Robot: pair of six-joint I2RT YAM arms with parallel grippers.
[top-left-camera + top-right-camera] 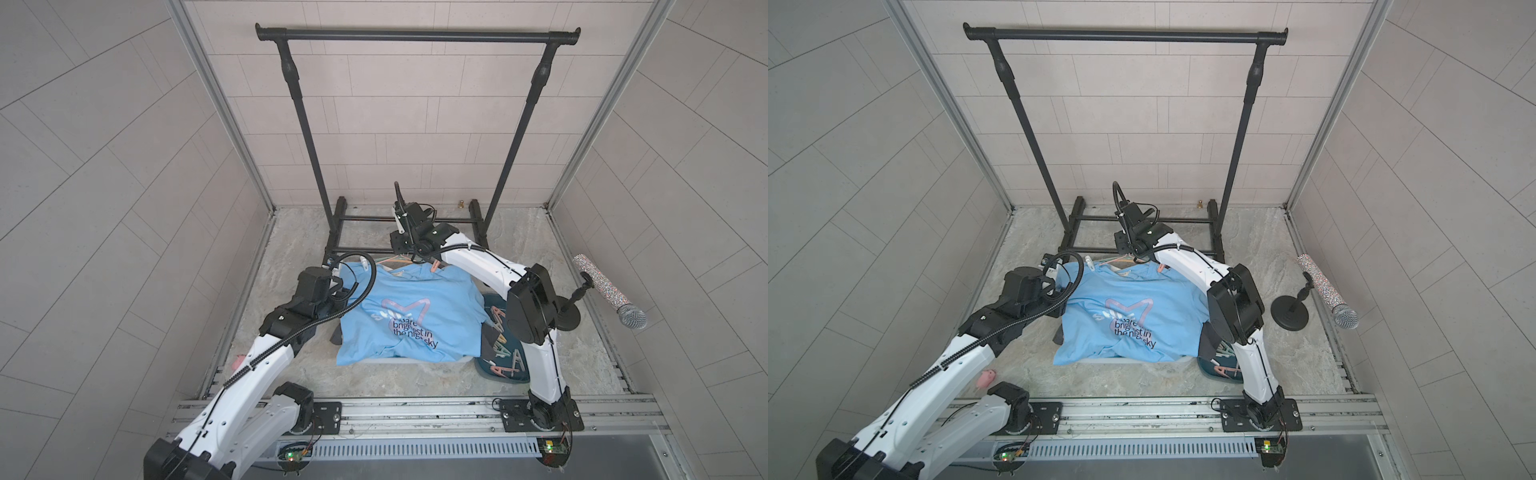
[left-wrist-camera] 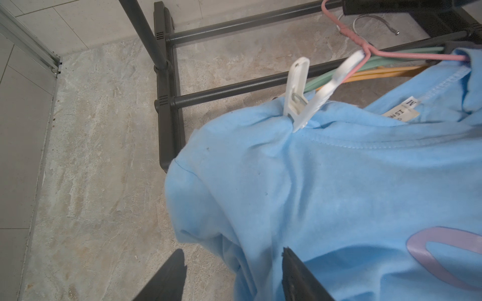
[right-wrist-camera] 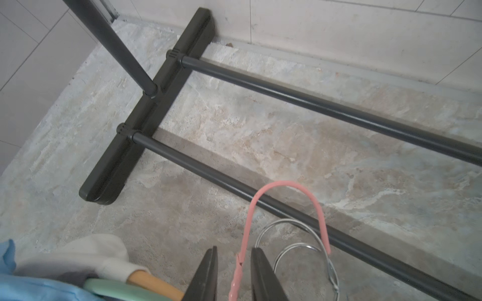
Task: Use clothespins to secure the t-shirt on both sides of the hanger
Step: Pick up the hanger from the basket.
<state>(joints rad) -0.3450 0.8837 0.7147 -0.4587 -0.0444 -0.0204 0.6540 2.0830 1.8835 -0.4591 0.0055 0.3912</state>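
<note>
A light blue t-shirt lies on the floor over a pink wire hanger. A white clothespin is clipped on one shoulder and a coral pink clothespin on the other. My left gripper hangs open over the sleeve by the white pin, holding nothing. My right gripper straddles the neck of the hanger's hook. Its jaws are narrowly apart, with a gap showing on one side of the wire.
Several loose clothespins lie in a dark teal tray beside the right arm. Mint and yellow hangers and a bare metal hook lie under the pink one. The black garment rack stands behind, its base bars close. A microphone on a stand is at the right.
</note>
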